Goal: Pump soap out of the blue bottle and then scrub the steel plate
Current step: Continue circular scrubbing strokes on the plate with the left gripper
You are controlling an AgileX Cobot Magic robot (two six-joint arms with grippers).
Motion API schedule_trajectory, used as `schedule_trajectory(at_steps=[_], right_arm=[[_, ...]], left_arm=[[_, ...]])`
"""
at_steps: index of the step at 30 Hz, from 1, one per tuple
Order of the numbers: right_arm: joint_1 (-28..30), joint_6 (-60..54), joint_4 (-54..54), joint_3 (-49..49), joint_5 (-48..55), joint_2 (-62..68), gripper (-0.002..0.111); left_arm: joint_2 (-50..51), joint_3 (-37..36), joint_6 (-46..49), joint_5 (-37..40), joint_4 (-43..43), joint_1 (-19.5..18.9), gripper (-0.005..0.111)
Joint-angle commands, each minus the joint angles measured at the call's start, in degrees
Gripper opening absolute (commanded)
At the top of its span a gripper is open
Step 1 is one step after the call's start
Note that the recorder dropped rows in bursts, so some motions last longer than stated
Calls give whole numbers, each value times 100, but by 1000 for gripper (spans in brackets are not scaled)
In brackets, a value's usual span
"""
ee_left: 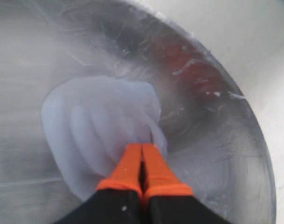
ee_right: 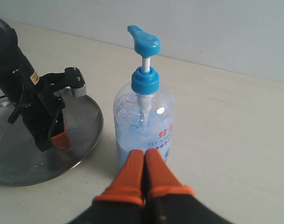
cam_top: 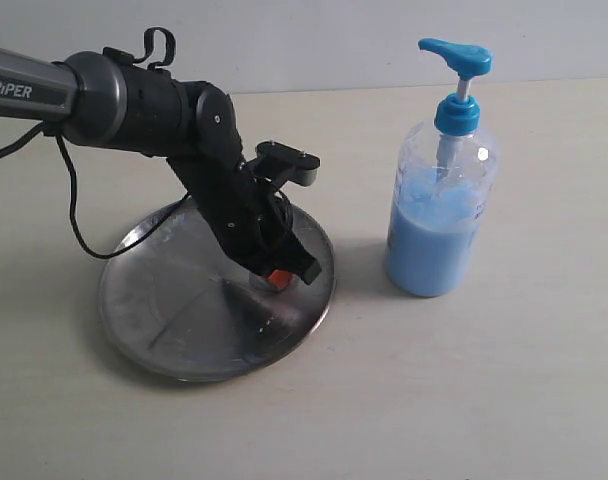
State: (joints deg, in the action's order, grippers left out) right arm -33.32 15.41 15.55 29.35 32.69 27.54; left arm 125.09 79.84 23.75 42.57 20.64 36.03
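The steel plate lies on the table at the left. My left gripper reaches down onto its right part, orange fingers shut on the edge of a pale crumpled cloth that lies flat on the steel. The blue bottle stands upright to the right of the plate, about half full of light blue soap, its pump head up. My right gripper is shut and empty, held high above the table; the exterior view does not show it.
The left arm and its black cable cross over the plate's back left rim. A pale table runs under everything, with a wall behind it.
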Motion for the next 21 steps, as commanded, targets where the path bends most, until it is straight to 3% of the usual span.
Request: schedule_trajectory(at_steps=[1,6,12,21], right_arm=[[-4,-35,-20,-41,-77,-20,0],[-4,-35,-20,-41,-77,-20,0],[-4,-35,-33,-41,-80,-20,0],[-4,-35,-32,-41,-92,-20,0]], left_arm=[[258,-167,106,426,348,-11,0],[258,-167,368,-61,1134,-11,0],[258,-167,368,-913,1256,-11,0],[258,-167,159,-1247,267,-11,0]])
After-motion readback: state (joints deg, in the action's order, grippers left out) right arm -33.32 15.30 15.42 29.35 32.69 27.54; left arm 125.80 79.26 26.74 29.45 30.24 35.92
